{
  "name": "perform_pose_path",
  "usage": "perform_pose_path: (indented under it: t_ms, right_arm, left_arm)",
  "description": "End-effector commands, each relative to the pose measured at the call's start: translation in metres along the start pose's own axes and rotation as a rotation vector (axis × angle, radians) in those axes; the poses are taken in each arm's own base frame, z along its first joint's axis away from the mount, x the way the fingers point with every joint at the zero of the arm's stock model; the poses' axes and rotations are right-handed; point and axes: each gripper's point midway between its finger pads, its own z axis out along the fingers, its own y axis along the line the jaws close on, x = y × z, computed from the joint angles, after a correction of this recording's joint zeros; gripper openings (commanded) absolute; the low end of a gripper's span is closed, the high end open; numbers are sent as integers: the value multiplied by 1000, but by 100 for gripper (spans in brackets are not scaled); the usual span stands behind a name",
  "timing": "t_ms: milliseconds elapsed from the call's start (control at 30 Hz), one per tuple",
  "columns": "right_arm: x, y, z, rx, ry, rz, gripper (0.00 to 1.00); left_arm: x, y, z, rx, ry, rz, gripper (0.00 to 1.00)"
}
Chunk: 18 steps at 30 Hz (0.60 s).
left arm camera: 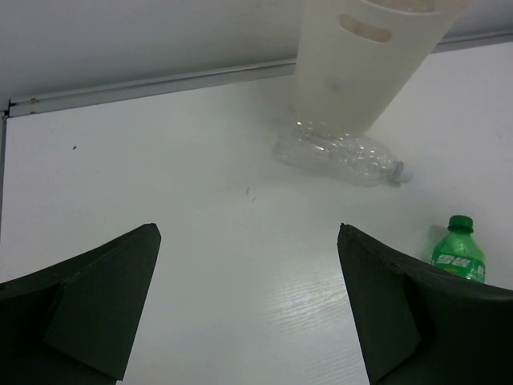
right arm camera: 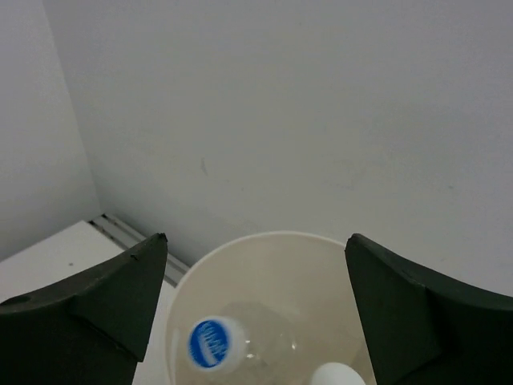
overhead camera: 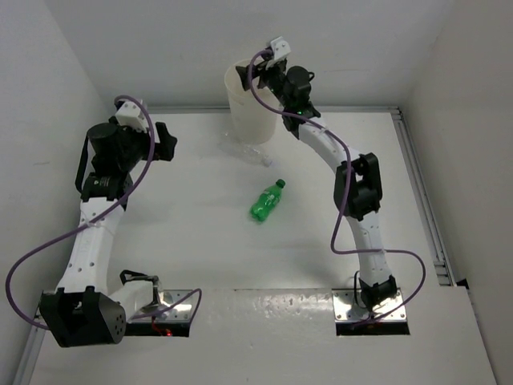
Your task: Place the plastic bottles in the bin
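The cream-white bin (overhead camera: 240,108) stands at the back of the table. My right gripper (overhead camera: 271,74) hangs open and empty right above the bin's mouth (right arm camera: 280,277); in its wrist view the gripper (right arm camera: 256,237) frames the rim. Inside lie a clear bottle with a blue-and-white cap (right arm camera: 212,343) and a white rounded top (right arm camera: 337,374). A second clear bottle (overhead camera: 245,149) lies on its side at the bin's foot (left arm camera: 337,152). The green bottle (overhead camera: 267,201) lies mid-table (left arm camera: 458,255). My left gripper (overhead camera: 166,143) is open and empty (left arm camera: 248,228), left of them. The black-capped and yellow-labelled bottles are not seen.
White walls close the table on the left, back and right. A metal rail (overhead camera: 421,192) runs along the right edge and another along the back wall (left arm camera: 160,84). The bin shows in the left wrist view (left arm camera: 361,64) at the top right.
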Motion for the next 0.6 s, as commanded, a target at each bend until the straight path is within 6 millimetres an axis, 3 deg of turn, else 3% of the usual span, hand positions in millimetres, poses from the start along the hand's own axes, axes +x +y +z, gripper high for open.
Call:
perform_pose_path:
  t_ms: [0, 33, 67, 100, 133, 167, 200, 233, 267, 333, 400, 433, 467, 500, 533, 567]
  right_arm:
    - [-124, 4, -1, 3, -249, -2, 92]
    - [-134, 6, -3, 1, -265, 8, 92]
    - [-166, 10, -11, -11, -308, 11, 92]
    - [-178, 10, -16, -15, -323, 22, 92]
    - [-167, 11, -19, -16, -293, 44, 91]
    - [-209, 12, -35, -21, -351, 47, 91]
    - [-200, 13, -39, -22, -323, 61, 89]
    - [-187, 8, -45, -18, -284, 76, 87]
    - [-234, 9, -68, -25, -332, 71, 87]
    - [-219, 2, -83, -17, -264, 77, 86]
    - [-191, -14, -112, 15, -149, 86, 83]
    - [-177, -17, -120, 24, -94, 98, 83]
    - [-180, -36, -136, 62, -74, 90, 83]
    - [-124, -37, -153, 74, 89, 137, 82]
    - [-126, -39, -166, 79, 109, 152, 82]
    - [-112, -56, -186, 119, 157, 175, 82]
  left_arm:
    - [-11, -12, -8, 77, -49, 38, 100]
    - [-10, -21, -8, 127, -54, 40, 100]
    - [-13, -25, -8, 153, -66, 58, 100]
    - [-12, -37, -8, 200, -67, 77, 100]
    - [-12, -45, -8, 230, -67, 89, 100]
    - [-8, -54, -5, 263, -55, 98, 100]
    - [-11, -61, -5, 283, -63, 105, 100]
    - [-3, -77, 1, 330, -37, 104, 100]
    - [1, -86, 4, 358, -24, 105, 100]
    - [11, -114, 8, 429, 2, 113, 100]
    - [24, -130, 16, 449, 42, 116, 100]
    - [34, -150, 16, 493, 66, 149, 99]
    - [44, -154, 20, 470, 97, 172, 99]
    - [56, -160, 21, 472, 146, 191, 97]
    - [68, -177, 28, 500, 193, 216, 97]
    - [76, -181, 33, 487, 231, 225, 97]
